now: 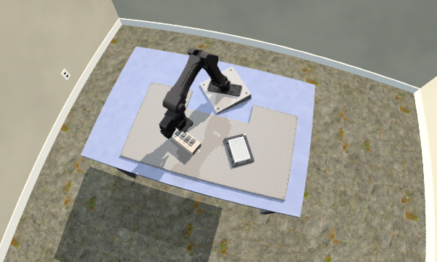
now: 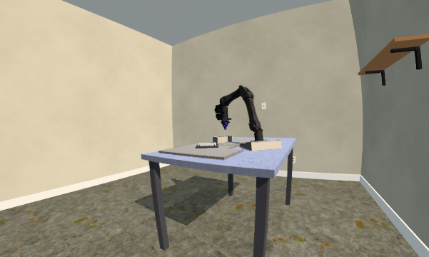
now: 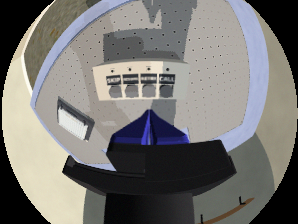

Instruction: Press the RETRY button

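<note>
The operator panel (image 1: 185, 141) is a pale box with a row of dark buttons on the grey deck. It also shows in the wrist view (image 3: 140, 83) and in the side view (image 2: 222, 138). The names on the end buttons read SKIP and CALL, and I cannot tell whether any lamp is lit. My gripper (image 3: 149, 113) (image 2: 225, 125) has blue fingers and is shut with nothing in it. It hangs clear above the panel, on the arm's side of the button row. The 96-well plate (image 1: 238, 149) lies on its dark nest, to the right of the panel; it also shows in the wrist view (image 3: 73, 117).
The arm's base plate (image 1: 225, 89) stands at the back of the table. The grey deck (image 1: 211, 145) covers most of the blue table top. A wooden shelf (image 2: 396, 53) hangs on the right wall, far from the arm.
</note>
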{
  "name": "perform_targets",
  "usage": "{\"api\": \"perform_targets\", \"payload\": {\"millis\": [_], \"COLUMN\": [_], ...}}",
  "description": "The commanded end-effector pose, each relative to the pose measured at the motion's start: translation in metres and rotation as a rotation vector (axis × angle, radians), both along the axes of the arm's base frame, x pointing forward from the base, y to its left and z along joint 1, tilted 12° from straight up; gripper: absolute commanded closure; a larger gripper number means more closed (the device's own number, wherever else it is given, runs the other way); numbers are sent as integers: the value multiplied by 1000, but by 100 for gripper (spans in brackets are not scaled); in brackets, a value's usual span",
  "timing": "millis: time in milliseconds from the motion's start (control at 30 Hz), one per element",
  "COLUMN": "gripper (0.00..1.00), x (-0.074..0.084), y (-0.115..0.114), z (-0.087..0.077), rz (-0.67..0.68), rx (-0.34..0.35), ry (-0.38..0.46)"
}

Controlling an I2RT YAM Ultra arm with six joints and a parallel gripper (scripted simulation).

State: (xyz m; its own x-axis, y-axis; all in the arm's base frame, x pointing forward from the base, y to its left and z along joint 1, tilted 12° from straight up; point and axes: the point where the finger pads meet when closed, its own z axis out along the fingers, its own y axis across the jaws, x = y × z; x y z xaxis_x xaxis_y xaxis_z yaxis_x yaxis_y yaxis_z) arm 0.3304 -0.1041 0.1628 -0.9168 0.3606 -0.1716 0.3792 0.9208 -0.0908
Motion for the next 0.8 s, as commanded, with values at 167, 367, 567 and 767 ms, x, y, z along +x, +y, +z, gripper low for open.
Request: {"api": "perform_targets", "payload": {"millis": [167,367,567,767], "gripper": [100,100,100,100], "x": [5,7,7,8], "y": [-5,-5,-6,-8], "z": [-16,-24,-32,-37], "rz": [-1,2,3,-1], "rx": [6,6,6,6], "ry": [-3,-3,-3,-3]}}
